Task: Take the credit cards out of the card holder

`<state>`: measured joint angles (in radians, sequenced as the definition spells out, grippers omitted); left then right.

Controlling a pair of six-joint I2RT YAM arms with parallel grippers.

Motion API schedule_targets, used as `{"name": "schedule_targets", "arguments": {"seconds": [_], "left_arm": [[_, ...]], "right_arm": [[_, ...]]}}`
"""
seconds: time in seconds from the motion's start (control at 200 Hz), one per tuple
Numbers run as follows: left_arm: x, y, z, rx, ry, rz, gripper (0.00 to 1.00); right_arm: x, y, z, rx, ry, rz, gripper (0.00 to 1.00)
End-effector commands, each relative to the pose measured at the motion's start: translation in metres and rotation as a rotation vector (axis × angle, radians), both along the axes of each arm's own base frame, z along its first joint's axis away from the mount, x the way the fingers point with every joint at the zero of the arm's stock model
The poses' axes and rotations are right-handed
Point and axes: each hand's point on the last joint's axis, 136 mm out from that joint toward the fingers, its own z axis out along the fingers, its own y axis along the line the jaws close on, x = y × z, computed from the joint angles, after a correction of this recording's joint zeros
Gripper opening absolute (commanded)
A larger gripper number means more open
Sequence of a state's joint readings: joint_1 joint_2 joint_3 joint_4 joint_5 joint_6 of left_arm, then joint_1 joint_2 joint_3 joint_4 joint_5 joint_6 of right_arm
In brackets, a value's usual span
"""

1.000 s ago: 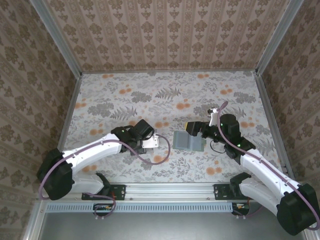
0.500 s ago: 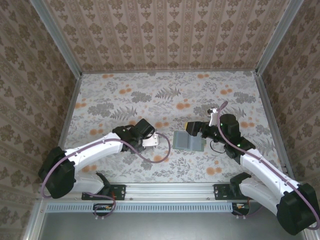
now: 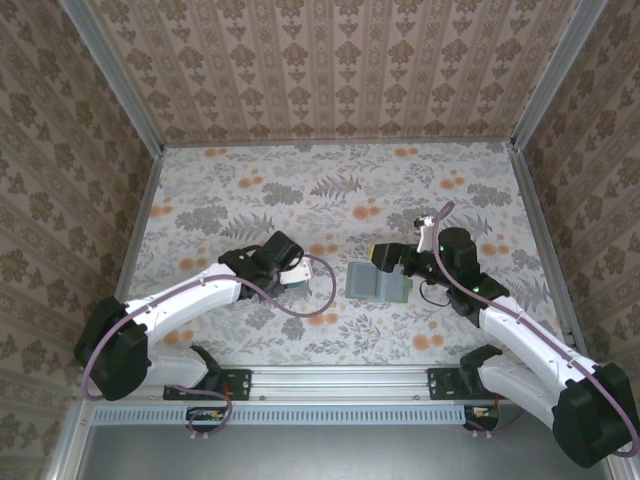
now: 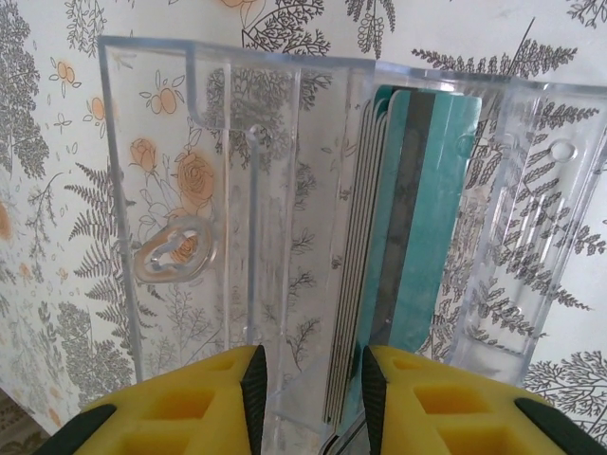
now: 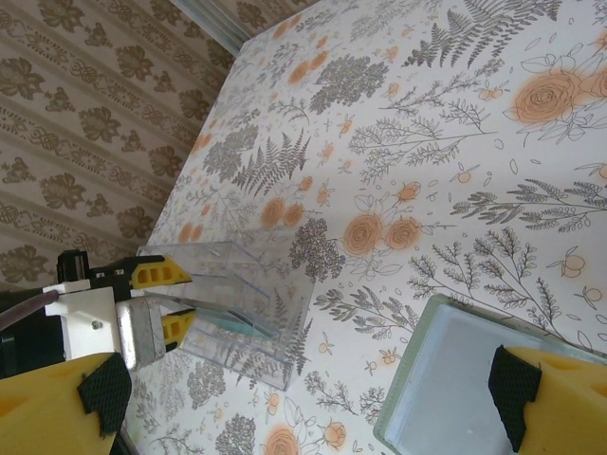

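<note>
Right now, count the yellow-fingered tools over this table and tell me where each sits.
2. The left tool is open at the clear plastic tray of thin teal cards; the right tool is open beside the sage-green folding card holder.

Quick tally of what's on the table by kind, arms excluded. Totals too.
clear plastic tray: 1
card holder: 1
stack of teal credit cards: 1, standing in the tray; the cards are packed too tightly to count singly
Total: 3
</note>
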<state>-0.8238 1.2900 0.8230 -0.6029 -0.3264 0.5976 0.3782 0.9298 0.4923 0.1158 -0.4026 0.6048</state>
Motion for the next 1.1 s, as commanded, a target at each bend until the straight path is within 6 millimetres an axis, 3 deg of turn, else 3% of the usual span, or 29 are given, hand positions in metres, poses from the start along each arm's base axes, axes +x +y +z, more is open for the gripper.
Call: {"name": "schedule_targets", "arguments": {"seconds": [0.0,0.24,0.375,0.45,0.5,0.52,0.535,0.71,0.8,0.915,1.095], "left_arm": [[0.000,0.000,0.001,-0.005,0.020,0.024,0.35],[-0.006,-0.013,0.029,-0.139,0.021,0.043,0.37],[-0.009,-0.021,0.057,-0.267,0.006,0.079,0.52],[-0.011,-0.028,0.075,-0.369,0.008,0.108,0.68],[-0.008,-0.032,0.089,-0.453,-0.010,0.150,0.84],[-0.006,-0.033,0.095,-0.491,-0.017,0.170,0.98],[-0.005,-0.035,0.099,-0.521,-0.022,0.184,1.00],[0.016,-0.032,0.141,-0.895,-0.053,0.486,1.00],[0.014,-0.042,0.151,-1.034,0.019,0.513,1.00],[0.017,-0.052,0.147,-1.131,0.111,0.606,1.00],[0.017,-0.084,0.122,-1.158,0.307,0.707,0.91]], "right_arm": [[-0.003,0.003,0.000,0.006,-0.014,0.019,1.00],[-0.003,0.001,-0.002,-0.003,-0.009,0.011,1.00],[-0.002,-0.003,-0.007,-0.026,0.010,-0.014,1.00],[-0.001,-0.009,-0.014,-0.052,0.033,-0.047,1.00],[-0.001,-0.014,-0.020,-0.075,0.052,-0.071,1.00],[-0.001,-0.016,-0.022,-0.082,0.060,-0.080,1.00],[-0.001,-0.018,-0.024,-0.088,0.065,-0.088,1.00],[-0.006,-0.038,-0.048,-0.174,0.145,-0.175,1.00],[-0.011,-0.045,-0.063,-0.211,0.205,-0.206,0.85],[-0.016,-0.055,-0.090,-0.259,0.306,-0.253,0.48],[-0.024,-0.066,-0.126,-0.331,0.439,-0.304,0.43]]}}
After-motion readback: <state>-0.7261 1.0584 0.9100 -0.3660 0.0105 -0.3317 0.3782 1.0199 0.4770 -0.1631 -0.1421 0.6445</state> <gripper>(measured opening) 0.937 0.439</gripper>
